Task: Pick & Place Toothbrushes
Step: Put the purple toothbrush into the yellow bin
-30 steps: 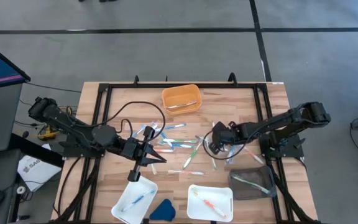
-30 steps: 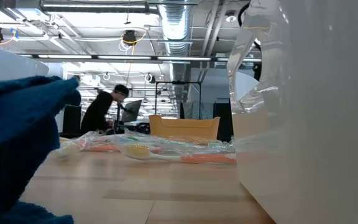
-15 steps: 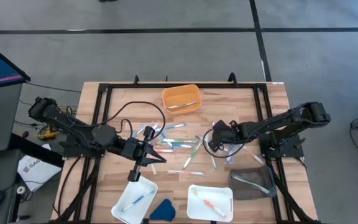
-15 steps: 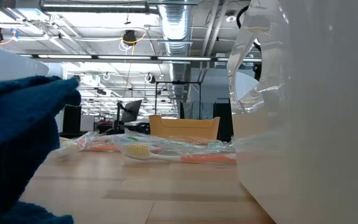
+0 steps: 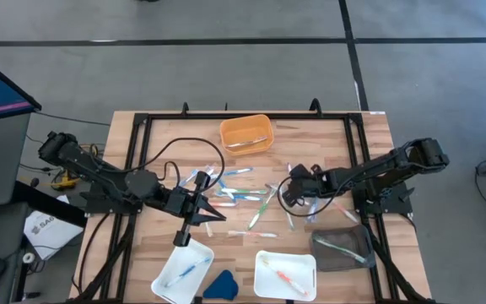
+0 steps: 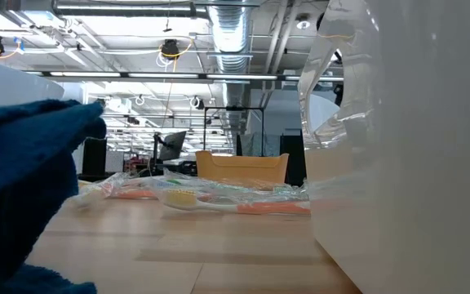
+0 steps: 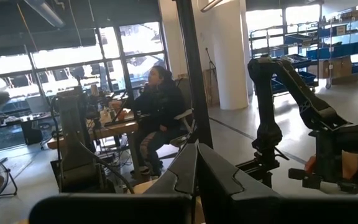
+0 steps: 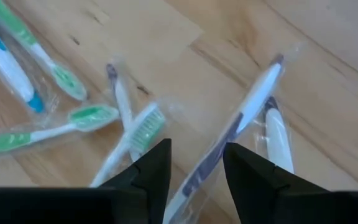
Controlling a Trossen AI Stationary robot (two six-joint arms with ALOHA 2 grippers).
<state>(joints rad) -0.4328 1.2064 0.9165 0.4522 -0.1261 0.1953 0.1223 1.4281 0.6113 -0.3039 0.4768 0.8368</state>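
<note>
Several wrapped toothbrushes (image 5: 241, 196) lie flat and scattered on the middle of the wooden table (image 5: 154, 143); the low view shows them too (image 6: 210, 198). My right gripper (image 5: 283, 196) slants down over the right side of the pile. Its open fingers (image 8: 194, 168) stand on either side of a wrapped white-and-grey toothbrush (image 8: 248, 102) without visibly touching it. Green toothbrushes (image 8: 73, 118) lie beside it. My left gripper (image 5: 209, 209) hangs shut above the pile's left side, holding nothing (image 7: 197, 177).
An orange tray (image 5: 245, 133) stands at the far middle. Along the near edge are a white tray (image 5: 182, 270), a dark-blue cloth (image 5: 220, 285), a second white tray (image 5: 285, 272) and a grey tray (image 5: 342, 249), the trays each holding a toothbrush. A black frame (image 5: 133, 169) borders the table.
My right gripper has tipped a little further down over the toothbrushes. A person seen in the room behind the table has gone out of the low view.
</note>
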